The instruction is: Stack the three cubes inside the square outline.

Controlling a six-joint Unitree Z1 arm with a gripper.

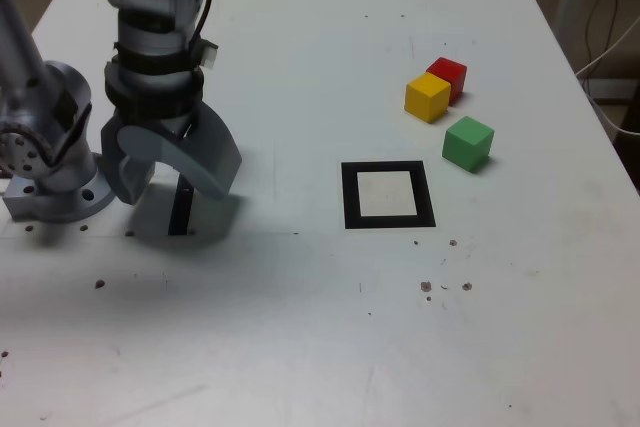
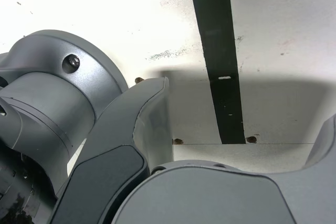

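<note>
The three cubes sit loose on the white table [image 1: 300,337], grouped toward the exterior view's right and on the far side of the square outline [image 1: 388,194]. The red cube [image 1: 448,77] is the farthest; the yellow cube [image 1: 427,96] stands just in front of it and a little to the exterior view's left, so close that the two look to be touching. The green cube [image 1: 468,142] rests nearer, to the exterior view's right of the yellow one and apart from it. None is stacked on another, and none lies inside the outline.

The square outline, a thick black frame with a white centre, lies flat near the middle of the table, just on the near side of the cubes, with nothing in it.

Well to the exterior view's left, the gripper [image 1: 170,175] hangs pointing down at the table beside the arm's base [image 1: 45,187], its two grey fingers spread wide and holding nothing. Below it a narrow black strip [image 2: 218,56] runs along the table; the wrist view shows this strip passing between the spread fingers [image 2: 139,129], with small dark specks on the white surface around it.
</note>
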